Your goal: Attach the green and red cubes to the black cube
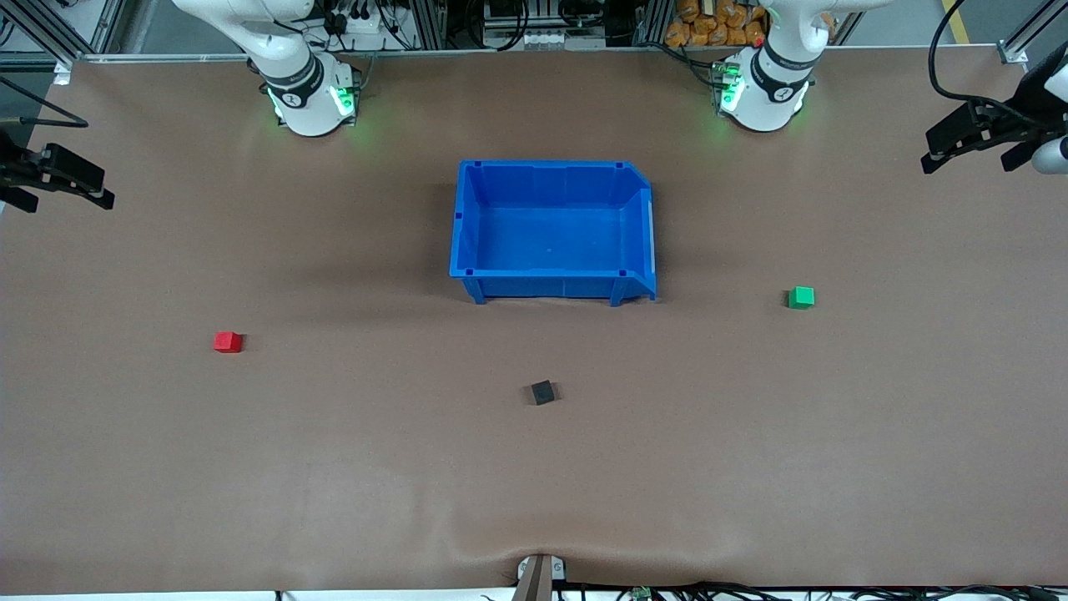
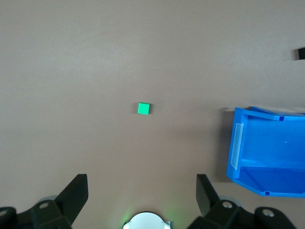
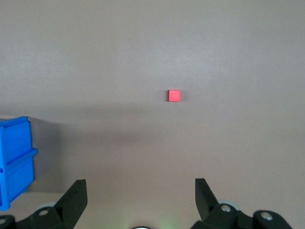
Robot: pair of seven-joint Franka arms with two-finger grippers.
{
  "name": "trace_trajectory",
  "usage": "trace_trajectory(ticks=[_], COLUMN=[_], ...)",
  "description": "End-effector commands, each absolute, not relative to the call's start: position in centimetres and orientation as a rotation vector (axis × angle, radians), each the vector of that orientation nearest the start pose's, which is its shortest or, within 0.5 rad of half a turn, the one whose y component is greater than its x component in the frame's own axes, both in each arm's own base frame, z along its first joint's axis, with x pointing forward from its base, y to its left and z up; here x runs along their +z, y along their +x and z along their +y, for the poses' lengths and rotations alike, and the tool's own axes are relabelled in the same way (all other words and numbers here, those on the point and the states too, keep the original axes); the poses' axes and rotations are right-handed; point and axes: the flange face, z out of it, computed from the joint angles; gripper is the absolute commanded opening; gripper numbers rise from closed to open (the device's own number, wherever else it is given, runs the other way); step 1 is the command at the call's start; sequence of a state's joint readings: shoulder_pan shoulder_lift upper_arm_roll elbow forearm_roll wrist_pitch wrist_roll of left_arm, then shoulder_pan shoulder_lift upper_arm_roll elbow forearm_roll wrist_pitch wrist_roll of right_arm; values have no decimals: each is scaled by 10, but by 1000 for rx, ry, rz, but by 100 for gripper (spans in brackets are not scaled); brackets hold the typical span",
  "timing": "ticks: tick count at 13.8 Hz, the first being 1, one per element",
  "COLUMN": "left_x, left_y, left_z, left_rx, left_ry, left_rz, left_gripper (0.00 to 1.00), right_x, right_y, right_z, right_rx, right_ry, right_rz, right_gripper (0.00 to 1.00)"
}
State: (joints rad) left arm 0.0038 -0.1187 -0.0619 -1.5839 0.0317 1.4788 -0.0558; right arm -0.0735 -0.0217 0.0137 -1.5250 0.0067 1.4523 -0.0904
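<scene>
Three cubes: small solid green cube [image 1: 801, 297] mid-right, red cube [image 1: 227, 341] mid-left, matte black cube [image 1: 542, 391] lower centre, all apart on desk [image 1: 334, 467]
Handling: probably light, rigid; pinch flat side faces
Left tool [image 2: 142, 191]: wide open, empty, over green cube
Right tool [image 3: 140, 191]: wide open, empty, over red cube

The bin [image 1: 555, 229] stands on the table [image 1: 350, 467] midway between the two arms' ends, toward the edge where the bases stand. The black cube [image 1: 543, 391] lies nearer to the front camera than the bin, about at the table's middle. The green cube [image 1: 801, 297] lies toward the left arm's end, the red cube [image 1: 227, 341] toward the right arm's end; both are well apart from the bin and from the black cube. The left claw [image 1: 972, 150] hangs over the table at the left arm's end, the right claw [image 1: 58, 179] over the table at the right arm's end.
</scene>
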Motion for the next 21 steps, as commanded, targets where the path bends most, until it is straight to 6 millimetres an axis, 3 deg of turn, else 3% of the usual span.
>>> trace_trajectory(ticks=[1,6,12,14,17,21], left_x=[679,678,653,633,586,555], left_y=[506,506,503,505,508,506], left_z=[-22,-13,-7,-7,-5,-7], left_rx=[-25,-17,129,165,184,145], left_ry=[-3083,-3086,-3101,-3098,-3095,-3097], left_rz=[-3,-21,-44,-54,-71,-62], left_gripper=[100,100,100,100,100,100], right_x=[651,651,651,654,655,654], right_y=[527,527,528,528,529,529], right_z=[-33,-35,-35,-33,-33,-35], right_rx=[72,71,62,51,48,57], right_ry=[-3118,-3118,-3118,-3122,-3124,-3131], right_rz=[-44,-41,-41,-45,-48,-42], right_gripper=[100,100,100,100,100,100])
